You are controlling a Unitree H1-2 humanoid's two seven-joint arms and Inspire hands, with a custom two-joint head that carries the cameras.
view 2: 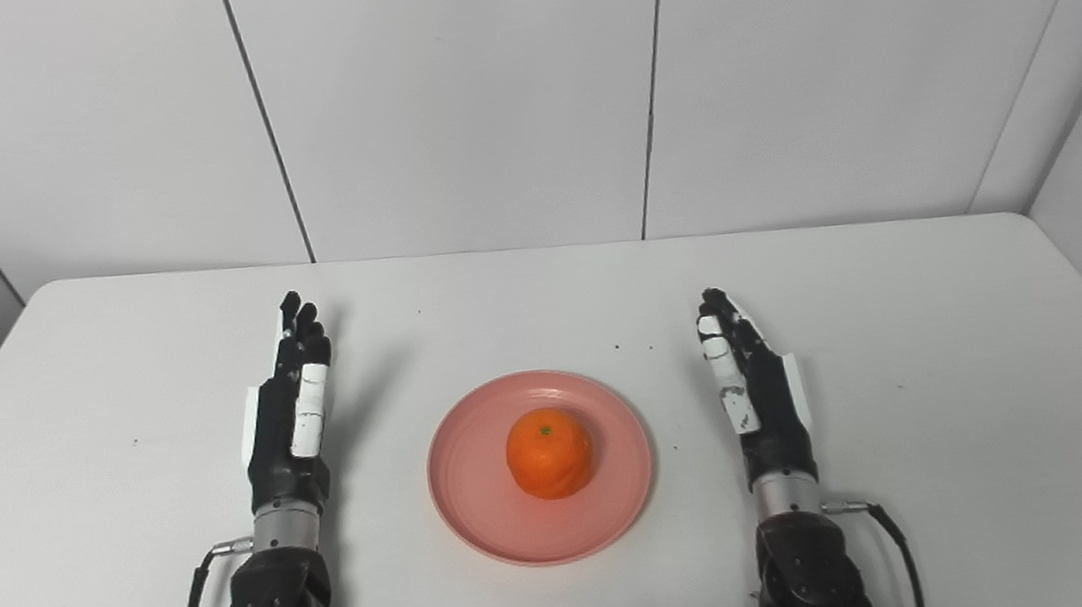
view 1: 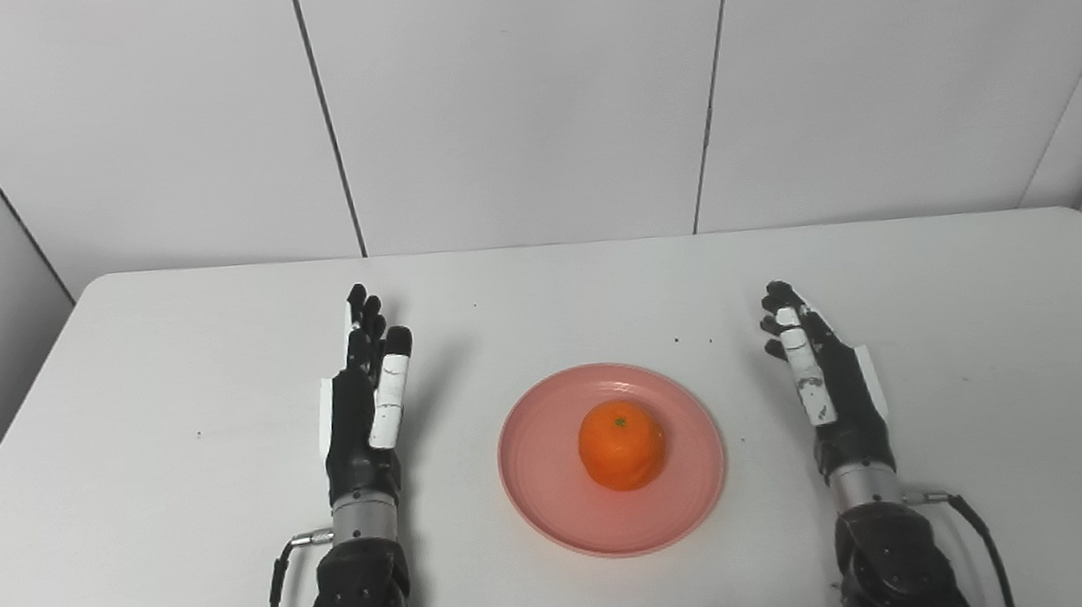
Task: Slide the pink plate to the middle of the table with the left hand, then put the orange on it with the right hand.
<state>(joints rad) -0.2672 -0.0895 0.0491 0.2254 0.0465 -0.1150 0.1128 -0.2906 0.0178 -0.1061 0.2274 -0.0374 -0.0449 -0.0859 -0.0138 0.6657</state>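
A pink plate point(view 1: 543, 464) lies near the middle of the white table, toward the front. An orange point(view 1: 621, 444) sits on the plate, a little right of its centre. My left hand point(view 1: 365, 402) is open and empty, fingers stretched forward, well to the left of the plate. My right hand point(view 1: 822, 376) is open and empty, fingers stretched forward, to the right of the plate. Neither hand touches the plate or the orange. The same layout shows in the right eye view, with the plate point(view 2: 474, 476), the orange point(view 2: 549, 451), the left hand point(view 2: 291, 415) and the right hand point(view 2: 754, 387).
The white table point(view 1: 159, 404) runs back to grey wall panels point(view 1: 519, 95). A few small dark specks point(view 1: 691, 339) lie behind the plate. Thin cables point(view 1: 275, 593) run along both forearms near the front edge.
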